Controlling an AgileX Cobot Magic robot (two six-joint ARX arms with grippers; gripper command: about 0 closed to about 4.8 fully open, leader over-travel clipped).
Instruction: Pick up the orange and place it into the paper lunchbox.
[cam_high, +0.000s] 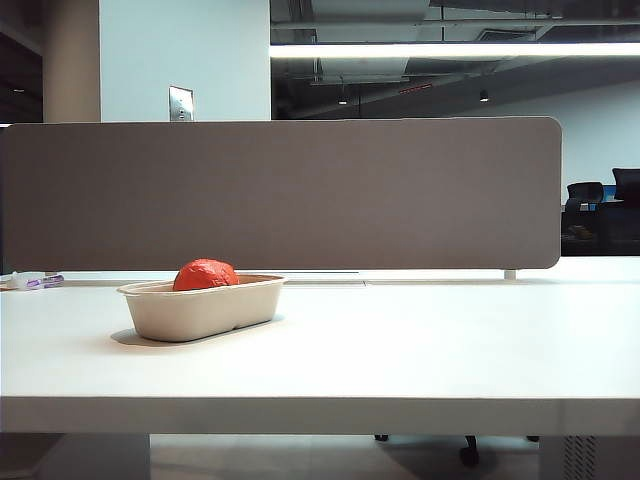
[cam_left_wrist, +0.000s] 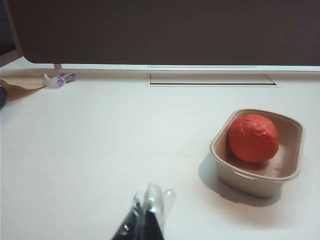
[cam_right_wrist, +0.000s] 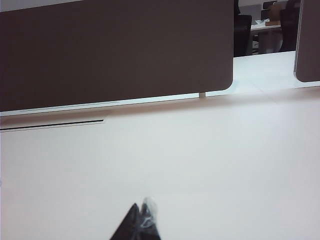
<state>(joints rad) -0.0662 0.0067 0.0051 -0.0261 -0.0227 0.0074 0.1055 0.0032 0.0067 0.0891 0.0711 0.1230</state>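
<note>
Red-orange, the orange sits inside the paper lunchbox, right of the closed left gripper; the right gripper, also closed, faces bare table.

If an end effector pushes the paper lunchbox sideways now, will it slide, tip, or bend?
Probably slide: the paper lunchbox is low and broad on a smooth table. Its thin wall may flex. The orange, lying toward one end, could roll inside.

Right end effector pressed together low over bare white worktop; dark partition panel along the far edge; office chairs beyond.
</note>
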